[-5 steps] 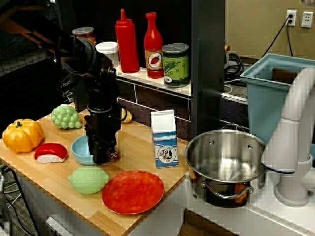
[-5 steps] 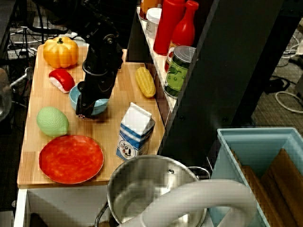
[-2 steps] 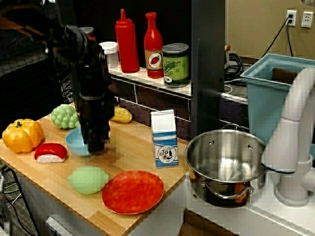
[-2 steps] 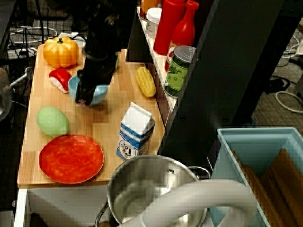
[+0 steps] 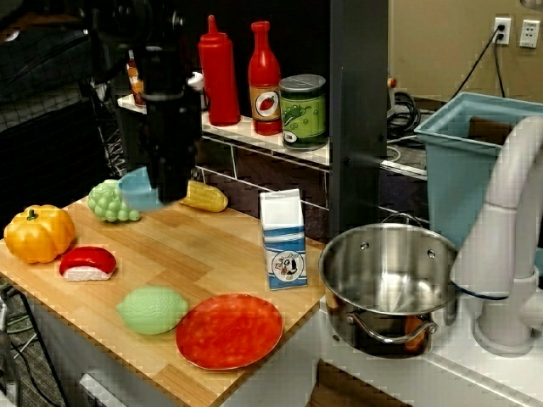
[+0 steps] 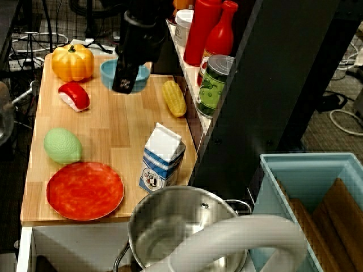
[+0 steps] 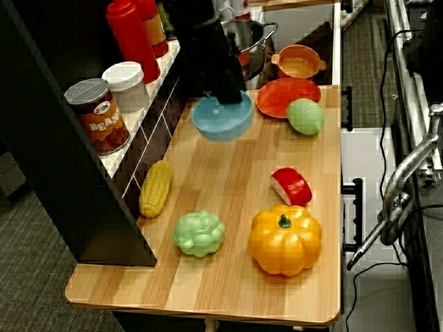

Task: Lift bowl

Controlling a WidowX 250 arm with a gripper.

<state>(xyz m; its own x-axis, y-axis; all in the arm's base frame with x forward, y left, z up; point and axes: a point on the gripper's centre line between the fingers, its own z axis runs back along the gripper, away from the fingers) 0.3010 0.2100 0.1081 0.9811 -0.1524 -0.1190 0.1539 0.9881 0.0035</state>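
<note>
One gripper (image 7: 230, 97) holds one bowl (image 7: 221, 121), seemingly airborne.

Bowl (image 7: 222, 120) above table (image 7: 235, 207), w/ hand (image 7: 225, 93).

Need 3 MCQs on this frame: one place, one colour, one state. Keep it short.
1. Where is the bowl?
A. on the plate
B. in the air above the board
C. in the pot

2. What colour is the plate?
A. red-orange
B. blue
C. white

3. What state is the gripper in?
A. open, away from everything
B. shut on the corn
C. shut on the bowl

Key: 1 B, the bowl hangs clear of the board; 2 A, seen beside the lime; 3 C, it clamps the bowl's rim.
</note>
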